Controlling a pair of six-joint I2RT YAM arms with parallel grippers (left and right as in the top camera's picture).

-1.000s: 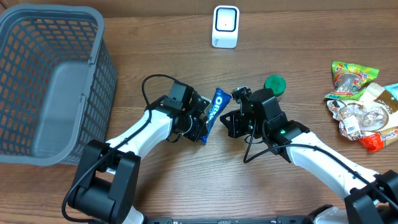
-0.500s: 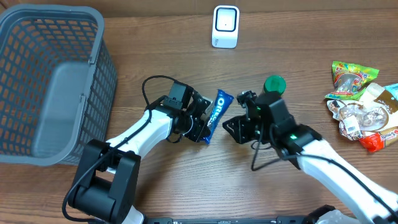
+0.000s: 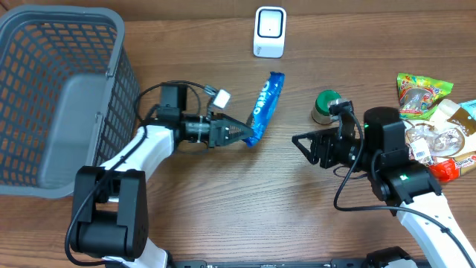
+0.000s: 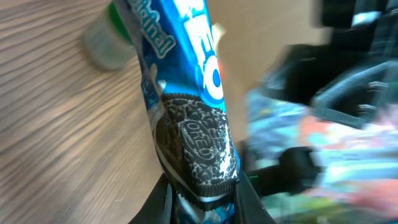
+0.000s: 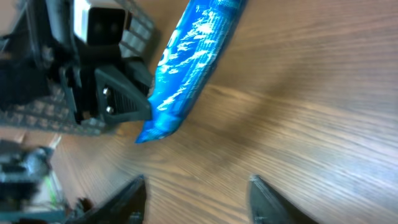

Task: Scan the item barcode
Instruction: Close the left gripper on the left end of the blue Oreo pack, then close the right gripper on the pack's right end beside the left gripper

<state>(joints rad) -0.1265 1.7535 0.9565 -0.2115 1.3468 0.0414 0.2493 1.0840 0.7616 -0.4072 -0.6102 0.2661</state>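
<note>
Pick-up completed. Oreo pack (image 3: 265, 104) now pinched at its lower end by left gripper (image 3: 239, 135) alone, apparently lifted off the table, upper end angled toward scanner (image 3: 269, 31) but well short of it. Right gripper (image 3: 303, 147) clear of the pack, jaws spread, pulled back to the right near green-capped bottle (image 3: 326, 104). Left arm swung round, pack carried nearer the scanner. Judged: pick-up done, barcode presentation outstanding; barcode face not discernible.
</note>
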